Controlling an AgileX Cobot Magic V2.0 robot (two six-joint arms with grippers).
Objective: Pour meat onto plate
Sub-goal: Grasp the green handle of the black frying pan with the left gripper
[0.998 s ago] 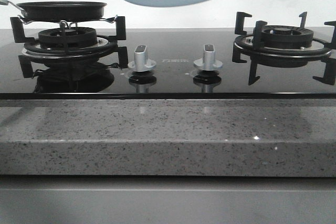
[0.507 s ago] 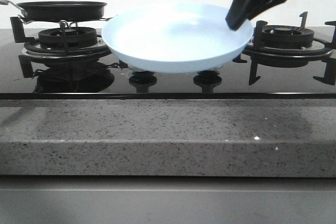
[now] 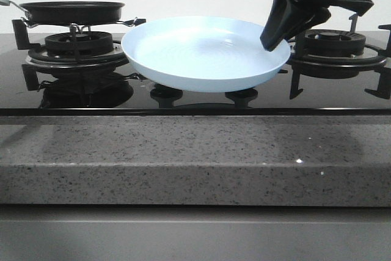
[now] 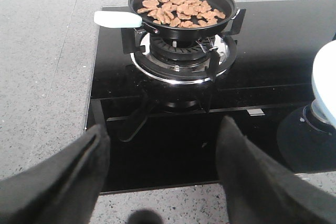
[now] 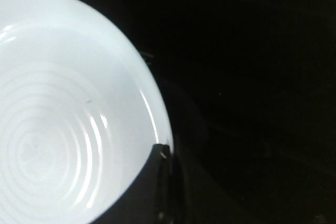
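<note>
The right gripper (image 3: 273,42) pinches the rim of the plate (image 3: 201,53) and holds it up in the air. The plate hangs over the two knobs in the middle of the stove (image 3: 183,99), tipped a little so its hollow side can be seen from the front. There is no food on it.

The frying pan (image 4: 181,11) is the thing to watch. It sits on the burner (image 4: 181,59) to the robot's left of the plate, close beside the plate's rim but not touching it. The meat (image 4: 178,9) lies inside the pan in a flat heap of small brown pieces. None of it is on the plate.

The pan's pale handle (image 4: 118,19) sticks out from the pan on the side away from the plate. So the long line of the pan and handle runs sideways, along the stove.

The left gripper (image 4: 160,174) has its two fingers spread wide apart and holds nothing. It hangs in front of the pan, near the stone edge of the counter (image 4: 42,66). The pan lies straight ahead of it, and the handle is a bit to the robot's left of that line.

The left arm is much nearer the pan than the right arm. I think it has to reach forward, grab the handle, lift the pan, and tip it over the plate.
</note>
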